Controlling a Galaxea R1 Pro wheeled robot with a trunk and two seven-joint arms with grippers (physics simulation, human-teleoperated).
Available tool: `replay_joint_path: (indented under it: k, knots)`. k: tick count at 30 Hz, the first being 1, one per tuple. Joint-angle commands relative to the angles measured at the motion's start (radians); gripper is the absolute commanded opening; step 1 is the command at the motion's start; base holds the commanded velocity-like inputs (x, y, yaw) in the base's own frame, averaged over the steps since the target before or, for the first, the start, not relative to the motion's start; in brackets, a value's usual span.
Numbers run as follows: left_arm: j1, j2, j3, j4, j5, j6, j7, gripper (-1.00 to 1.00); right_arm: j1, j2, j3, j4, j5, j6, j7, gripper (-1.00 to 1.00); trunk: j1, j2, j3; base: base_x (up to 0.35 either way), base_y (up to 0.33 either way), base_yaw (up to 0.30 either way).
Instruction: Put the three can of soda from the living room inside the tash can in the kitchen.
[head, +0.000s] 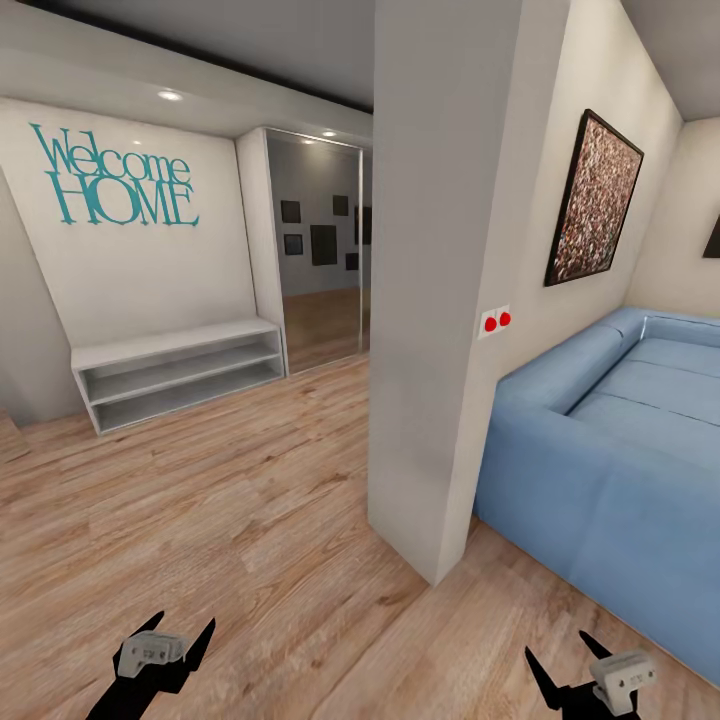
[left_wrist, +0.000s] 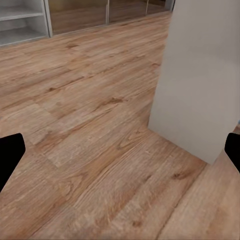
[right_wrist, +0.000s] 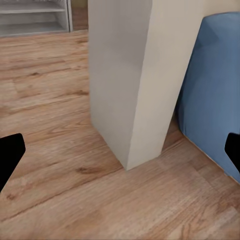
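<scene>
Blue sofa (head: 610, 470), light wood-grain floor (head: 220, 500), white shelf (head: 175, 372), teal wall lettering (head: 115, 178), black-framed speckled picture (head: 592, 198).

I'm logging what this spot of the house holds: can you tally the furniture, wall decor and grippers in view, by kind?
Sofa: 1, the blue sofa
Shelf unit: 1, the white low shelf
Framed picture on the wall above the sofa: 1
Wall lettering: 1, the teal sign
Grippers: 2, left gripper and right gripper, both open and empty
Total: 6

The left gripper (head: 165, 628) and the right gripper (head: 570, 655) look alike — each has two matte black, pointed fingers (head: 203, 636) spreading from a black base, with a small pale grey blocky housing on top.
</scene>
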Motion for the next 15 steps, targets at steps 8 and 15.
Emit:
replay_joint_path:
  k: [8,15]
  knots:
    - [0.0,-0.001,0.0,0.0,0.0,0.0,0.001,1.0,0.0,0.001,0.003,0.002,0.0,0.0,-0.001,1.0,0.0,0.0,0.0,0.0,0.0,0.0]
    - [0.0,-0.001,0.0,0.001,-0.001,0.0,0.001,1.0,0.0,0.001,0.004,0.002,0.0,0.0,0.0,1.0,0.0,0.0,0.0,0.0,0.0,0.0]
